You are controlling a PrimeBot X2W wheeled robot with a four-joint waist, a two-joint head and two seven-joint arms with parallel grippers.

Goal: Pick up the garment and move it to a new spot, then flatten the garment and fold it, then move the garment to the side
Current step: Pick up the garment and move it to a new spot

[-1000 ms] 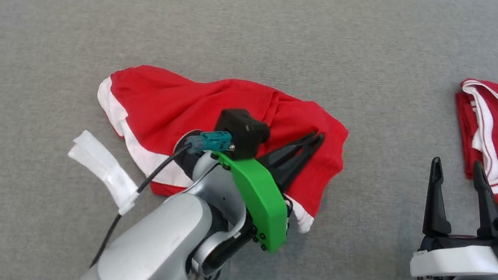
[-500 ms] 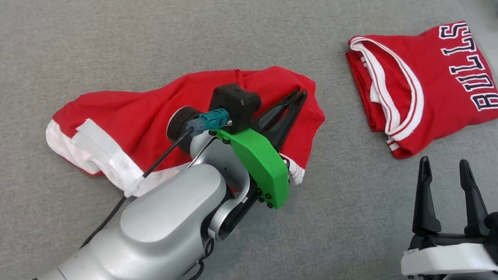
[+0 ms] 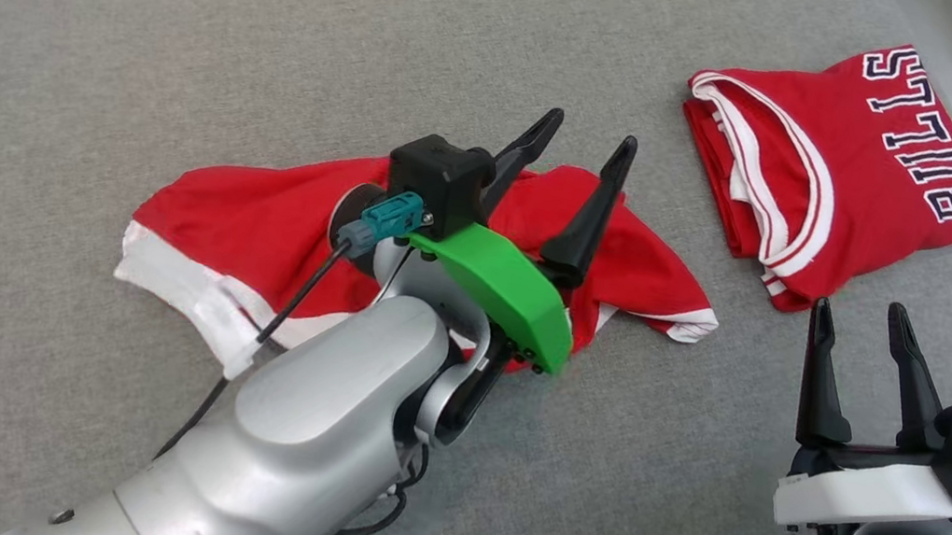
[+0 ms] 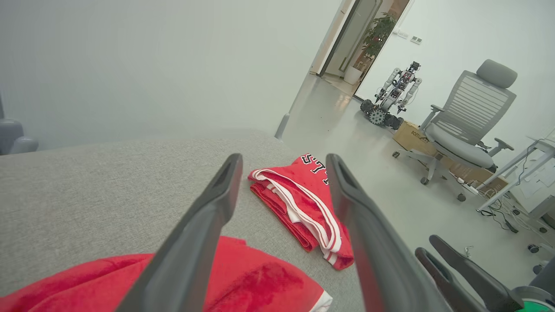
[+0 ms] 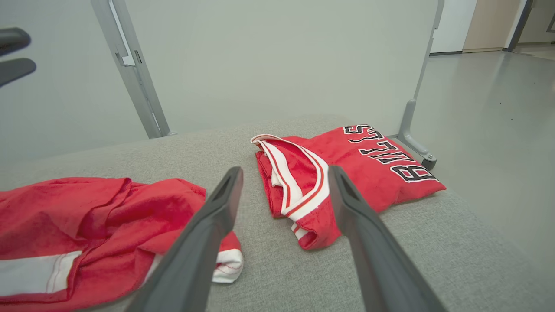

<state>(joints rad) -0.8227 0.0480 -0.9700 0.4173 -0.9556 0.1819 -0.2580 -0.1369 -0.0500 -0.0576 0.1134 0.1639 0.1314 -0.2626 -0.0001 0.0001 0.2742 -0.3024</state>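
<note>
1. A crumpled red garment (image 3: 258,211) with white trim lay in the middle of the grey padded tabletop (image 3: 141,47), not yet flattened.
2. The left pincer (image 3: 590,131) hovered above its far edge, jaws spread wide and gripping nothing (having just let go of the garment).
3. The right pincer (image 3: 860,309) hung at near right, also open and empty.
4. A folded red jersey (image 3: 841,162) sat far right, apart from the garment and seemingly set aside.
</note>
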